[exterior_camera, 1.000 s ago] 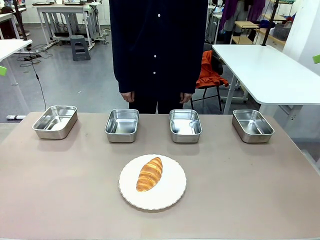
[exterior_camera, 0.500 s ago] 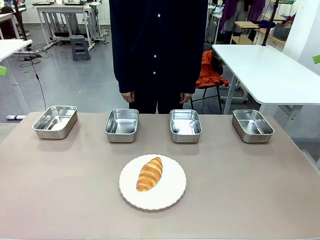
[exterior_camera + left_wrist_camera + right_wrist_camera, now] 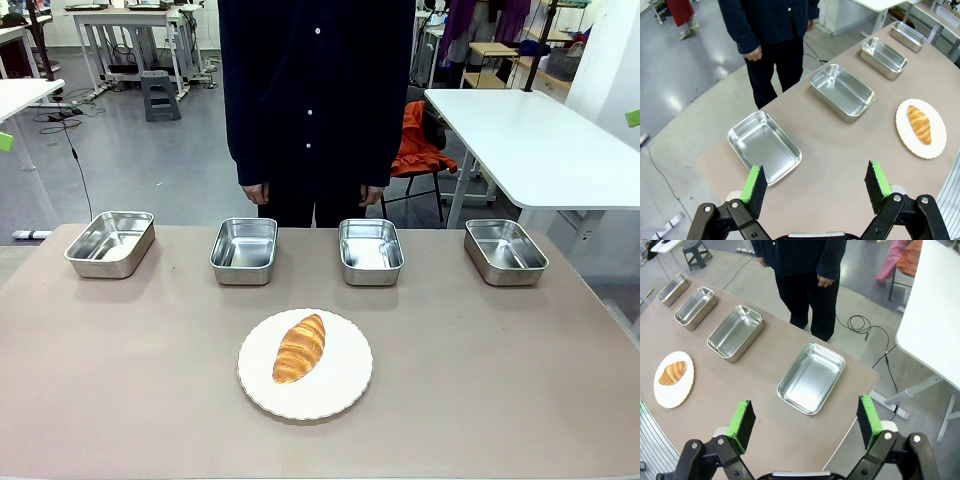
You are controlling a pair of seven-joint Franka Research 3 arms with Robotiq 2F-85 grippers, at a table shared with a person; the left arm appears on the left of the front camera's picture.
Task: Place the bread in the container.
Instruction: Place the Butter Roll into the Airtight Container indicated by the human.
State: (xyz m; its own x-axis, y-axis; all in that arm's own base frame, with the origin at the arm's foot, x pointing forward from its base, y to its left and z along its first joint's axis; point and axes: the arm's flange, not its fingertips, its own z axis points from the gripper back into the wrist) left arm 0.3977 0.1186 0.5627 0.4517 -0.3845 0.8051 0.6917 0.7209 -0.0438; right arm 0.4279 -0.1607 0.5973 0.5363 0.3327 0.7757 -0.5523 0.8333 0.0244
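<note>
Steel containers (image 3: 240, 272) in row beyond plate (image 3: 345, 388) bearing bread (image 3: 300, 347); left hand (image 3: 815, 172), right hand (image 3: 804, 407) apart.

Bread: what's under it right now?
The bread lies on a round white plate, which sits on the table. The patch of plate directly beneath the bread is covered, so anything there cannot be seen.

Front view across, wrist views above table (image 3: 100, 400).
</note>
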